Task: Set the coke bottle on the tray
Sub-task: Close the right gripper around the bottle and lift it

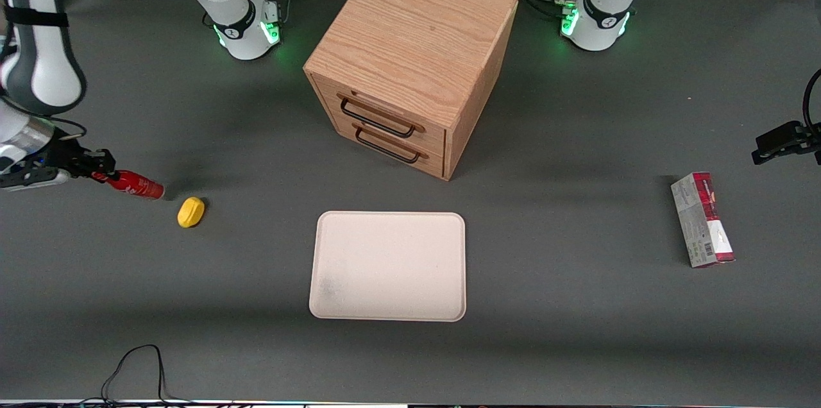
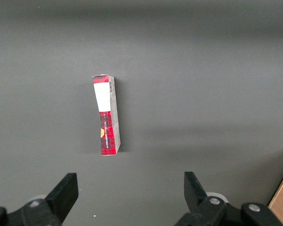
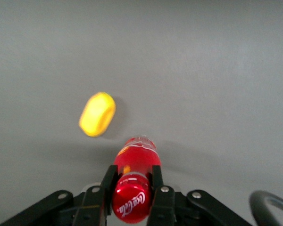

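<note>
The coke bottle (image 1: 136, 185) is a small all-red bottle with white lettering, tilted, its neck held in my right gripper (image 1: 97, 172) at the working arm's end of the table. In the right wrist view the fingers (image 3: 108, 180) close on the bottle (image 3: 137, 157) just below its red cap. I cannot tell whether the bottle's base touches the table. The cream tray (image 1: 346, 247) lies flat near the table's middle, nearer the front camera than the cabinet, well apart from the bottle.
A yellow lump (image 1: 190, 212) lies beside the bottle, between it and the tray; it also shows in the right wrist view (image 3: 97, 114). A wooden two-drawer cabinet (image 1: 410, 55) stands farther back. A red-and-grey carton (image 1: 702, 219) lies toward the parked arm's end.
</note>
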Available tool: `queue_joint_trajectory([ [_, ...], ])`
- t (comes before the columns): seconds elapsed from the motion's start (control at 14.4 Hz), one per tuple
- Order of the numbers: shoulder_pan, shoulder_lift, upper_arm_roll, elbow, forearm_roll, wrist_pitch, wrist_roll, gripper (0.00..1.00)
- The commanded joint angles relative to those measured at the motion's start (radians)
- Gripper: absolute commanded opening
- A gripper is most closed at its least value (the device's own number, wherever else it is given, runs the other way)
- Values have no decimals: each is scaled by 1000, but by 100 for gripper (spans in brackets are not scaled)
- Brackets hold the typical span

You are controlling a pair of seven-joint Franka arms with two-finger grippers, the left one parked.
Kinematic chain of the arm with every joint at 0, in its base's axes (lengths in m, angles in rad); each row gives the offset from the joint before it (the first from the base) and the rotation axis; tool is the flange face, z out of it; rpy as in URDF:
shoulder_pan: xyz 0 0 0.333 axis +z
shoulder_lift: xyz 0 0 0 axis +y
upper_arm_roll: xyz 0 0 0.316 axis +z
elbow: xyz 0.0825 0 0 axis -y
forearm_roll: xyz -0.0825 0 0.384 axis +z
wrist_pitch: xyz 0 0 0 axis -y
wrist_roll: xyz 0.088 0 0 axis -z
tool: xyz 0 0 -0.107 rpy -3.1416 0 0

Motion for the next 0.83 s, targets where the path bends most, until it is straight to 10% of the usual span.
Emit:
queue_joint_trajectory([
  [0.0,-4,10,52,214,12,-205,129,0],
  [0.76,-88,223,650,927,-209,-704,878,0],
])
